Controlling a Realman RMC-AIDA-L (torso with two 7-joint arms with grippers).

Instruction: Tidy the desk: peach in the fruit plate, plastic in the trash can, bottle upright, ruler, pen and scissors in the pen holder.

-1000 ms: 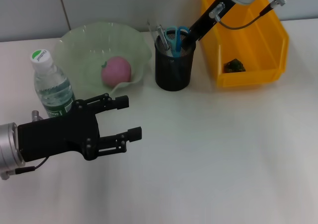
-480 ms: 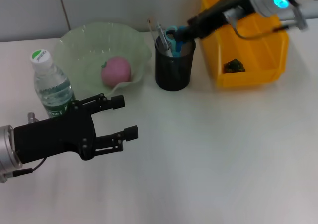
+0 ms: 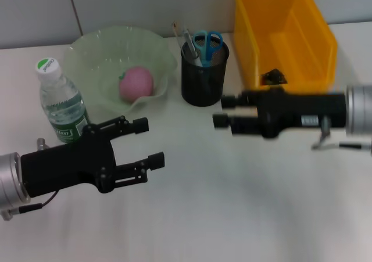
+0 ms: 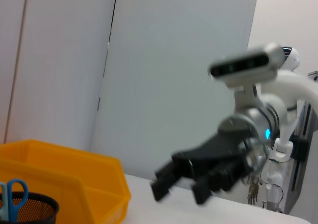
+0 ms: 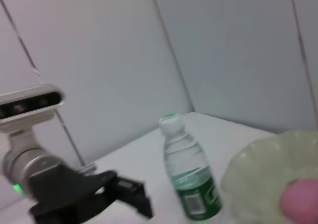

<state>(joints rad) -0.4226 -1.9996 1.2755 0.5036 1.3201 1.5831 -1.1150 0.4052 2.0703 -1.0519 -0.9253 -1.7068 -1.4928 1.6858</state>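
Head view: I judge tidying finished; left gripper (image 3: pixel 147 140) and right gripper (image 3: pixel 223 111) both empty, fingers apart; next I'd park.

Peach (image 3: pixel 136 82): pink, in pale green fruit plate (image 3: pixel 93 56). Bottle (image 3: pixel 60 102): upright, white-capped, beside plate. Scissors (image 3: pixel 207 42), pen (image 3: pixel 190 44): standing in black mesh pen holder (image 3: pixel 202 83). Trash can (image 3: pixel 283 35): yellow, holding dark scrap (image 3: pixel 272 75).

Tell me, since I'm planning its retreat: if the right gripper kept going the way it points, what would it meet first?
Probably the left gripper. The right gripper, jaws open, points across the desk toward the robot's left; depth is unclear.
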